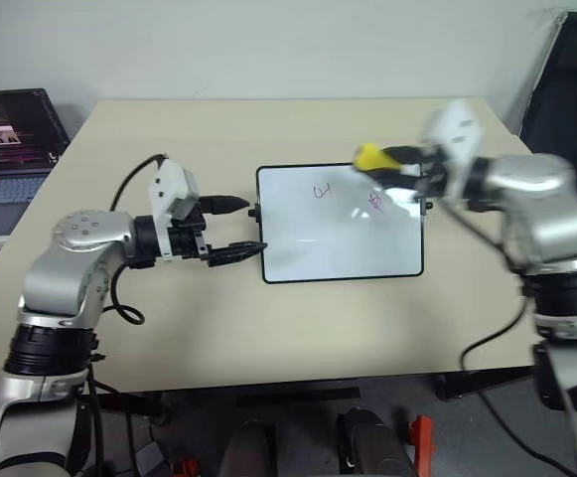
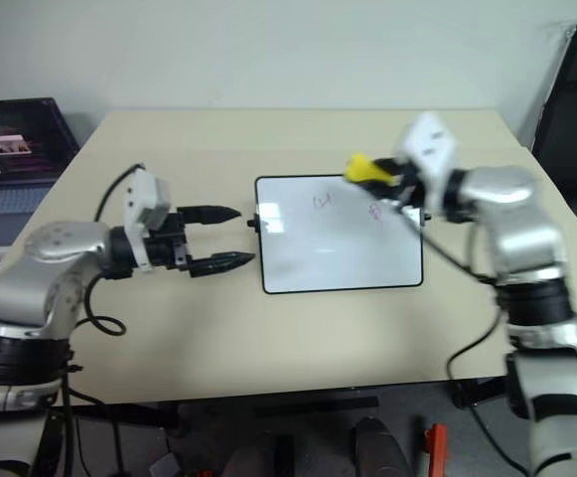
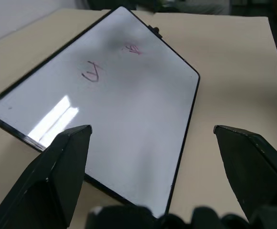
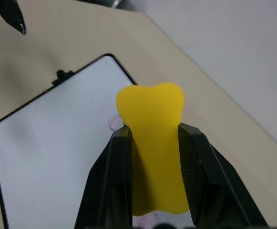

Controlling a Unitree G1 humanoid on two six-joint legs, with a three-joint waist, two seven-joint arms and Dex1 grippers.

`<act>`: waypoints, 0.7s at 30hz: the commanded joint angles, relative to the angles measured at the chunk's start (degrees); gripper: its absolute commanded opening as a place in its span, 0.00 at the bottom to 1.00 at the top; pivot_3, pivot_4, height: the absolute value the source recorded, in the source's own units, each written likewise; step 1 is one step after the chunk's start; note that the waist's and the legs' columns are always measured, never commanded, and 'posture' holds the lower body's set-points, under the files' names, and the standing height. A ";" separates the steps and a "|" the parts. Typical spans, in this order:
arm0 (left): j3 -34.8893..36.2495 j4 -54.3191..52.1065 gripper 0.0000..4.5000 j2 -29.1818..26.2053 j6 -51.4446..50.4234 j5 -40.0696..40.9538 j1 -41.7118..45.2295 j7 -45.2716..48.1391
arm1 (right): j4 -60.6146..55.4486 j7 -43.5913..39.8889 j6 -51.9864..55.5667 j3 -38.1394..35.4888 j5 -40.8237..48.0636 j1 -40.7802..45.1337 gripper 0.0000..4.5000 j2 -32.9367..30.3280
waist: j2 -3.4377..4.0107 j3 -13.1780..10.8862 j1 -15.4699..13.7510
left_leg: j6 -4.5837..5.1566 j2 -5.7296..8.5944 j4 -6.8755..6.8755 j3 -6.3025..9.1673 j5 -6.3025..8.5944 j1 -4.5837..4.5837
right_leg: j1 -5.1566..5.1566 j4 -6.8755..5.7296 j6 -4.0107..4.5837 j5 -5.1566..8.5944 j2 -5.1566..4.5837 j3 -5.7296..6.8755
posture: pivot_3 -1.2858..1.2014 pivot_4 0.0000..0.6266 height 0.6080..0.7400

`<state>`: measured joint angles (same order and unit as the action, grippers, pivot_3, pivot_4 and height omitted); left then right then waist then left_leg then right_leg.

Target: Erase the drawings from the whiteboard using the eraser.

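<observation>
Eraser [image 4: 153,143] lengthwise in right pincer [image 4: 153,157], over whiteboard [image 1: 340,234].

No word, label, brand or number can be read. The whiteboard [image 1: 343,224] bears only two drawings [image 1: 322,190]: a dark scribble shaped loosely like a "U" or "W" and, near it, a small red scribble; neither forms a legible letter or figure. In the left wrist view the same two marks show on the board, the dark one like a bent hook, the red one a tight tangle of strokes, still not readable as writing. The laptop [image 1: 10,149] at the far left has a lit screen with coloured bands and rows that may be text, too small and blurred to make out.
</observation>
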<state>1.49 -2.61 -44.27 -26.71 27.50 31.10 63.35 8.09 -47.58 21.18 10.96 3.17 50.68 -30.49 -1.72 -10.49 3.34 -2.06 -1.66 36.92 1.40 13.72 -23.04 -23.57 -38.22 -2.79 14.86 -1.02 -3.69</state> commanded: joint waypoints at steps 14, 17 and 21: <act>2.56 -3.96 1.00 -1.47 -0.46 0.24 -2.01 -1.11 | 11.42 7.19 -1.53 4.99 -11.84 6.25 0.22 5.80 | 0.01 0.00 -0.79 | -0.11 0.00 0.04 -0.01 0.07 -0.27 | -0.24 0.03 -0.03 -0.02 -0.05 0.03 | 0.52 0.24 1.00; 2.99 -3.96 1.00 -2.06 -0.39 0.09 -2.61 -1.24 | 9.36 6.18 0.73 8.77 -14.44 3.89 0.22 7.10 | 0.01 0.01 -0.28 | -0.11 0.00 0.04 -0.02 0.07 -0.16 | -0.16 0.00 -0.03 -0.02 -0.05 0.02 | 0.52 0.24 1.00; 3.36 -4.62 1.00 -2.37 -0.64 0.37 -3.22 -1.67 | 6.20 5.62 3.74 11.76 -15.53 -0.29 0.22 9.17 | -0.01 0.06 0.03 | -0.10 -0.01 0.02 -0.01 0.08 0.17 | 0.15 -0.02 -0.03 -0.01 -0.02 0.00 | 0.52 0.24 1.00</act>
<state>2.78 -4.74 -45.69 -27.39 27.23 27.64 61.87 13.64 -41.24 22.49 20.63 -11.10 52.07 -21.53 -1.73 -10.43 3.36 -2.16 -1.67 36.96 1.41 13.80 -22.83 -23.38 -38.29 -2.81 14.85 -1.04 -3.67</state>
